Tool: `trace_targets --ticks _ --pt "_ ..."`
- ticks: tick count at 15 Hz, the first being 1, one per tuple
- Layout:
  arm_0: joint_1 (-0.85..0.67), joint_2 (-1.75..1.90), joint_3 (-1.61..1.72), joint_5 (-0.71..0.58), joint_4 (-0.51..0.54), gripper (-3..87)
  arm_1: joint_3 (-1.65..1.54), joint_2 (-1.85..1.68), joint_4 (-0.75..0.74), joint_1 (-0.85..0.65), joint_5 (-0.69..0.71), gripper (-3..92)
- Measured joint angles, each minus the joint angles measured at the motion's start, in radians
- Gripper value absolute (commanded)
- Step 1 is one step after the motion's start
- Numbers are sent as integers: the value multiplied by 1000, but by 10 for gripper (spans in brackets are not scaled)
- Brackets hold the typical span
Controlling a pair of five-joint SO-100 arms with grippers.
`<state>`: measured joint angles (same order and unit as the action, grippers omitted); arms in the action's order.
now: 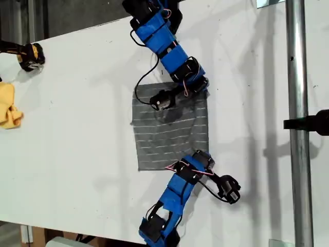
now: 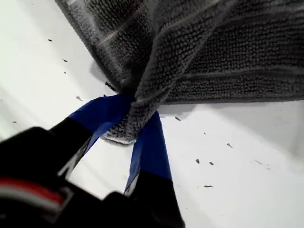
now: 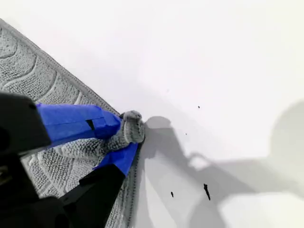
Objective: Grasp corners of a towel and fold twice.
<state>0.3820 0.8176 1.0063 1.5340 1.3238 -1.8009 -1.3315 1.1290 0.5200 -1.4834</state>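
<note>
Towel [image 1: 167,131]: grey, pale-striped, roughly square, lying mostly flat near the middle of the white table [image 1: 77,128] in the exterior view, between two blue arms.

My first gripper [image 2: 135,124]: jaws closed on a bunched corner [image 2: 124,133] of the towel; the cloth rises from the pinch in a gathered fold, the rest spreading beyond it over the table.

My second gripper [image 3: 126,135]: jaws closed on another towel corner [image 3: 132,124], a small wad of cloth protruding past the blue fingertips [image 3: 76,122]; the hemmed edge runs away beside the jaw.

Which exterior-view arm belongs to which gripper: the upper arm to the first, the lower arm to the second.

Surroundings: yellow cloth [image 1: 9,105] at the exterior view's left edge, well apart from the towel. Black-and-yellow object [image 1: 30,55] near the exterior view's upper left. Upright metal pole [image 1: 299,123] at the exterior view's right, carrying a black clamp [image 1: 311,122]. Small dark specks on the table in both wrist views.
</note>
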Motion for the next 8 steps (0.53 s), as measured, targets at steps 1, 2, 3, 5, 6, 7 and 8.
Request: trace_targets --ticks 1,2,3,5,6,7,8 --pt "0 9 -17 -5 34 -15 15 2 14 3 0 -2" --pt "15 29 -17 -20 72 -15 41 3 46 11 -2 -2" --pt "32 72 -17 -44 109 -15 87 3 106 21 -2 -2" --pt "83 184 -35 -66 181 -15 216 -2 245 75 -44 -2" --pt "109 262 -34 -57 216 -15 301 -20 345 106 -92 -2" --pt "126 351 -26 -46 238 -15 337 -74 388 126 -115 -2" --pt "132 413 -25 -44 255 -15 353 -110 408 133 -120 -2"
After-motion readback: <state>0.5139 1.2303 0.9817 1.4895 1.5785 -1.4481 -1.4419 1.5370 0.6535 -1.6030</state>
